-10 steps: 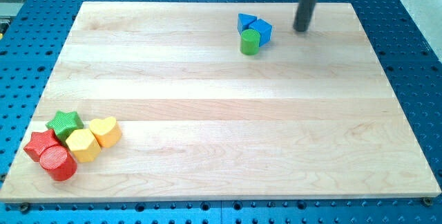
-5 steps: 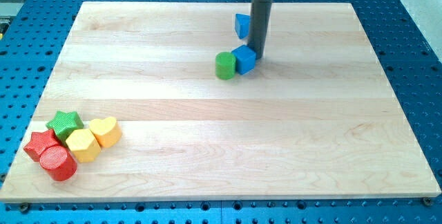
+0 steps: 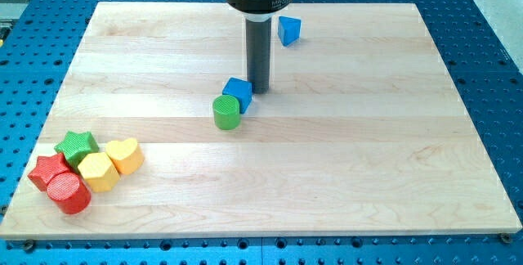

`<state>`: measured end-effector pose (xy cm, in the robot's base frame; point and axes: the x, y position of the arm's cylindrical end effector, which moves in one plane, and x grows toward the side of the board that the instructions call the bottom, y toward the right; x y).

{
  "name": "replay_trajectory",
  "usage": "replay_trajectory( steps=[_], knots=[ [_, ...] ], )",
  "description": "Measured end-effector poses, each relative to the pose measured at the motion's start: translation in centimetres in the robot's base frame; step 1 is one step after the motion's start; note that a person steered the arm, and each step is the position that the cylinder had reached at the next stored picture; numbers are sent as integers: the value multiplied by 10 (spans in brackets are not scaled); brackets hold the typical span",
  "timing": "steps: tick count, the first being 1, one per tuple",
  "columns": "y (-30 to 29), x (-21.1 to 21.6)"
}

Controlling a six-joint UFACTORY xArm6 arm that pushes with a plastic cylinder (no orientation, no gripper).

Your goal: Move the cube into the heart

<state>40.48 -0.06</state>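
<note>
A: Where was my tip (image 3: 260, 91) at this reading?

B: It stood near the middle of the wooden board (image 3: 327, 159), a little toward the view's top. Its end sat just to the view's right of the blue cube (image 3: 238, 94), touching it or very nearly; the exact contact could not be made out.

A: And the cube itself?

B: The blue cube lay just left of the tip. The green cylinder (image 3: 226, 111) touched it on its lower-left side, toward the view's bottom.

A: Position of the heart?

B: The yellow heart (image 3: 124, 155) sat in the board's lower-left corner, well apart from the cube. It belonged to a tight cluster: the green star (image 3: 77, 145) to its left, a yellow block (image 3: 97, 172) touching it below left, the red star (image 3: 46, 171) further left, and the red cylinder (image 3: 69, 192) lowest of all.

A: Anything else on the board?

B: A second blue block (image 3: 288, 29), shape unclear, lay alone near the top edge, right of the rod and apart from it.

A: Claw state?

B: No claw was fitted; the arm ended in a plain dark rod, so there was nothing spread, pressed together or pinching.
</note>
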Motion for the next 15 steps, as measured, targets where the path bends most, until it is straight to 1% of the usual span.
replay_trajectory(
  steps=[1,3,5,7,8,9,10,11,12,14,15],
  knots=[
    [-20,25],
    [-102,61],
    [-140,83],
    [-121,65],
    [-130,62],
    [-135,39],
    [-153,37],
    [-165,41],
    [-179,61],
    [-187,66],
    [-190,85]
  ],
)
